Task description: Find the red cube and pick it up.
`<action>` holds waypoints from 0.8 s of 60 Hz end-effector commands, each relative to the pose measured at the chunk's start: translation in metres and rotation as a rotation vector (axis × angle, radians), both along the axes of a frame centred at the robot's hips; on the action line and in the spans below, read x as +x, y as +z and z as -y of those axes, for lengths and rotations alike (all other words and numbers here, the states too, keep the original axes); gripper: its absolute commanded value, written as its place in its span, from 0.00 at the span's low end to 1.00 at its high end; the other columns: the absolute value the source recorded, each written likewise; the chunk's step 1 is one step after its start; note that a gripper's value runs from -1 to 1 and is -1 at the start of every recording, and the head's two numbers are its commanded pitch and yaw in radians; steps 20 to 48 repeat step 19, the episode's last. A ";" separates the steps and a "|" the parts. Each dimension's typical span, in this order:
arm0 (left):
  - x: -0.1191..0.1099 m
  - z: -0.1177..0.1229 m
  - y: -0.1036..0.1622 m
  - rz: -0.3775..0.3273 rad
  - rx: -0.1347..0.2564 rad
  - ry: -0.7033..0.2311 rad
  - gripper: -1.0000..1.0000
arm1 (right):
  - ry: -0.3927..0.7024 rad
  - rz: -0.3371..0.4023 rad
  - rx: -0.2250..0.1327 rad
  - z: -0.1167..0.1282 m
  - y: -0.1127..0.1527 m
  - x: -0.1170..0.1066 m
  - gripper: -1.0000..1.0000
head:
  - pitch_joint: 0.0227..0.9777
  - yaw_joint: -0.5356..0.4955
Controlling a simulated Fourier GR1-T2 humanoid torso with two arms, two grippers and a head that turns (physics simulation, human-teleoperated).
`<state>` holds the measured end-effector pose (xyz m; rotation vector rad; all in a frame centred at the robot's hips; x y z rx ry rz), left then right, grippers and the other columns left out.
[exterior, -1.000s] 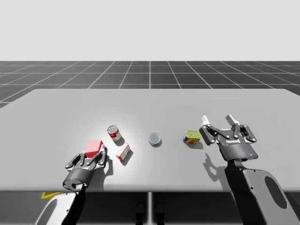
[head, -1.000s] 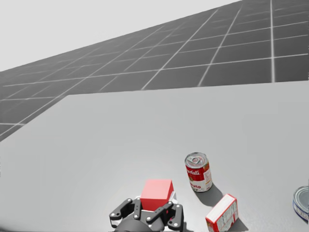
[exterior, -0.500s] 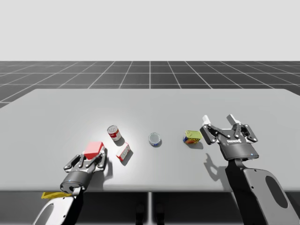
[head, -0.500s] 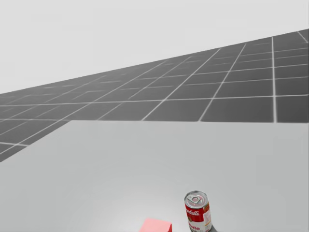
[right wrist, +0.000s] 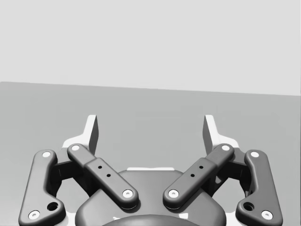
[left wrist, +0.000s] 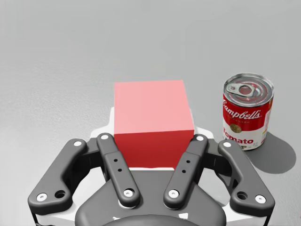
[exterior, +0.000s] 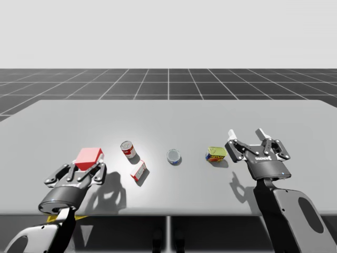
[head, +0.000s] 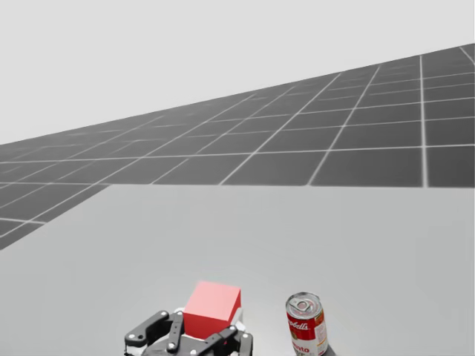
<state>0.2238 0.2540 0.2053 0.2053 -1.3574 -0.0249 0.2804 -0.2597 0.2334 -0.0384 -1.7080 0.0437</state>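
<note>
The red cube [exterior: 88, 156] sits between the fingers of my left gripper [exterior: 87, 166], which is shut on it and holds it above the table's front left area; its shadow falls on the table to the right. In the head view the red cube [head: 213, 308] stands out ahead of the left gripper [head: 197, 335]. From the left wrist, the red cube [left wrist: 151, 117] is clamped on both sides by the left gripper [left wrist: 153, 141]. My right gripper [exterior: 246, 138] hovers open at the right, nothing between its fingers, as the right gripper [right wrist: 151, 132] confirms.
A red-and-white can [exterior: 128, 149] stands upright right of the cube, also the can [left wrist: 247, 110] beside my left gripper. A small red-and-white box [exterior: 138, 171], a round blue-grey tin [exterior: 174, 156] and a green-yellow tin [exterior: 216, 154] lie along the table's middle. The green-yellow tin is just left of my right gripper.
My left gripper has carried the red cube to the left and upward, away from the can and the small box. My head has tilted up. The right arm has stayed still.
</note>
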 end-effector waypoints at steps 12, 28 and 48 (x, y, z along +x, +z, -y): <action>0.019 0.009 0.082 0.210 0.045 -0.091 1.00 | 0.025 -0.011 -0.037 0.001 -0.001 -0.001 0.00 | 0.42 0.99; 0.021 0.013 0.105 0.290 0.059 -0.078 1.00 | 0.020 -0.022 -0.054 0.001 -0.003 0.000 0.00 | 0.42 0.99; 0.021 0.013 0.105 0.290 0.059 -0.078 1.00 | 0.020 -0.022 -0.054 0.001 -0.003 0.000 0.00 | 0.42 0.99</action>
